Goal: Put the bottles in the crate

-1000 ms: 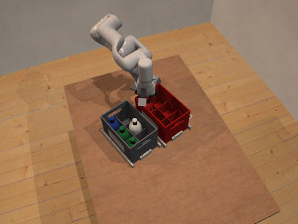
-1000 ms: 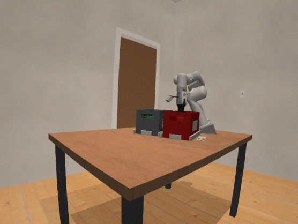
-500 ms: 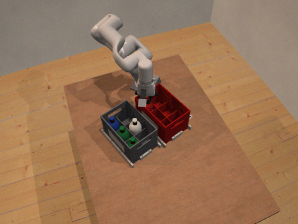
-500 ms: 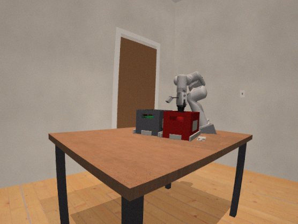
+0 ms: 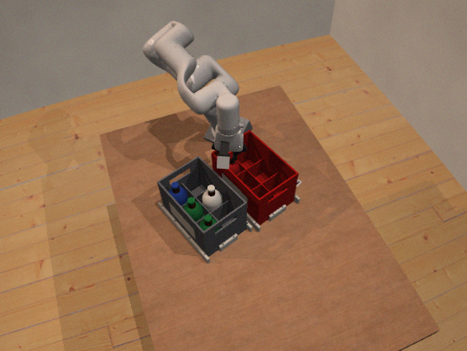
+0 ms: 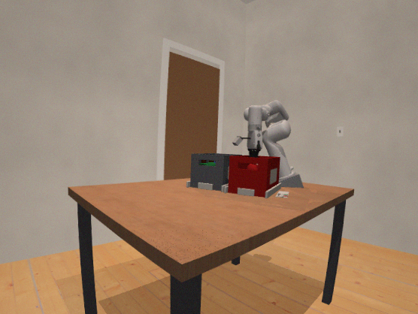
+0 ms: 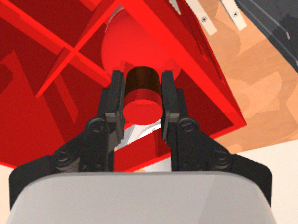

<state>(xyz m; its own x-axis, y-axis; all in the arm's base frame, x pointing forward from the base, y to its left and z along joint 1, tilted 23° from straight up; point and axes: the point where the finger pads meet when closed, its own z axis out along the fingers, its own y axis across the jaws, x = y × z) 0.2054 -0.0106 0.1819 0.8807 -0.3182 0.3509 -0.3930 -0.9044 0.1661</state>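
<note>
Black two-finger gripper (image 7: 143,97) pinching the red-bodied dark-capped bottle (image 7: 142,52) by its cap, low inside the red plastic crate's (image 5: 282,169) corner cell at frame centre; early release risks tipping against the divider.

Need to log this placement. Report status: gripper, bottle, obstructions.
Gripper shut on red bottle by its cap. Bottle upright, low inside corner cell of red crate. Four bottles standing in gray crate. Nothing seen blocking.
</note>
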